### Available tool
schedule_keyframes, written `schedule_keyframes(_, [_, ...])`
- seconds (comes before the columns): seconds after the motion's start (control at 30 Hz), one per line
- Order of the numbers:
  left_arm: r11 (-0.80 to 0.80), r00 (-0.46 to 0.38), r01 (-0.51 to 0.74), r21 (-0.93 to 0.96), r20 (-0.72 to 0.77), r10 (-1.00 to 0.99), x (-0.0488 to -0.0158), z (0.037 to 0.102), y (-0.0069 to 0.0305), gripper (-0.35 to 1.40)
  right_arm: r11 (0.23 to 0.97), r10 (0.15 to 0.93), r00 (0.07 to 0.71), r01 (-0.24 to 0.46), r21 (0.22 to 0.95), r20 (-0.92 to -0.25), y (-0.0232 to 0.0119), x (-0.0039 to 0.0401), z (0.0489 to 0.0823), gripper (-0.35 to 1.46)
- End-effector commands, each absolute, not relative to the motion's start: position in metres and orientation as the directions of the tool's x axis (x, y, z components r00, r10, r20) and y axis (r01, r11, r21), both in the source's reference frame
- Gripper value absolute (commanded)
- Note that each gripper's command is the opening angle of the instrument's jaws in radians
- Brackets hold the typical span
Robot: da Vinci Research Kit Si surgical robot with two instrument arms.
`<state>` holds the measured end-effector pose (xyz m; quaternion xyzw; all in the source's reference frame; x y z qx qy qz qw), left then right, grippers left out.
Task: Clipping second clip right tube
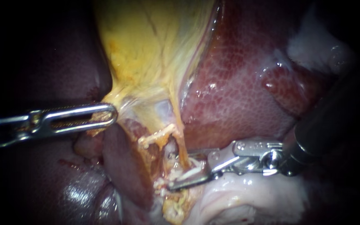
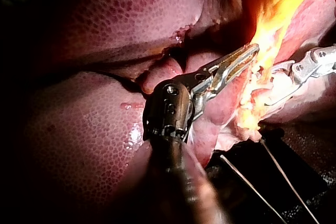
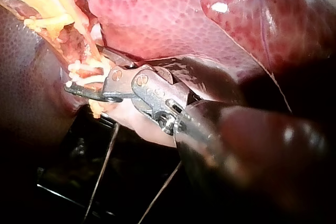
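In the endoscope view the left instrument (image 1: 105, 116), entering at middle left, had its jaws closed on the lower edge of the yellow gallbladder (image 1: 146, 50), beside the liver (image 1: 238, 91). The right instrument (image 1: 184, 173) had its jaws parted around the tube (image 1: 175, 160) at lower centre. No seated clip could be made out, so squeezing looked outstanding. The left wrist view showed a dark worktop (image 2: 304, 145) crossed by thin threads (image 2: 247, 181). The right wrist view confirmed a gap between the right jaws; the room was unseen.
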<state>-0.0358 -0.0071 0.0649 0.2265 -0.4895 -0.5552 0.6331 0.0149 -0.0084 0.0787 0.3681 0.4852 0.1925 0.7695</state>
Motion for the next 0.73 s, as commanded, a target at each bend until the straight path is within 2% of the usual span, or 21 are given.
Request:
schedule_keyframes(0.03, [0.281, -0.096, 0.481, 0.83, 0.368, -0.925, -0.0358, 0.0649, -0.0071, -0.35, 0.649, 0.661, 0.455, 0.053, 0.759, -0.597, -0.0082, 0.0146, 0.0788, 0.23])
schedule_keyframes(0.1, [0.281, -0.096, 0.481, 0.83, 0.369, -0.925, -0.0359, 0.0649, -0.0072, -0.35, 0.625, 0.684, 0.457, 0.036, 0.78, -0.569, -0.008, 0.0141, 0.0786, -0.26])
schedule_keyframes(0.13, [0.281, -0.096, 0.481, 0.83, 0.369, -0.925, -0.0359, 0.0649, -0.0072, -0.35, 0.62, 0.688, 0.457, 0.032, 0.784, -0.563, -0.0078, 0.0141, 0.0785, -0.35])
schedule_keyframes(0.63, [0.281, -0.096, 0.481, 0.83, 0.369, -0.925, -0.0359, 0.065, -0.0071, -0.35, 0.614, 0.692, 0.463, 0.025, 0.789, -0.553, -0.0079, 0.0142, 0.0788, -0.35])
schedule_keyframes(0.67, [0.281, -0.096, 0.481, 0.83, 0.369, -0.925, -0.0359, 0.065, -0.0071, -0.35, 0.614, 0.692, 0.463, 0.025, 0.789, -0.553, -0.0079, 0.0142, 0.0788, -0.3])
schedule_keyframes(0.73, [0.281, -0.096, 0.481, 0.83, 0.369, -0.925, -0.0359, 0.065, -0.0071, -0.35, 0.616, 0.693, 0.463, 0.019, 0.787, -0.554, -0.0078, 0.0139, 0.0785, 0.19])
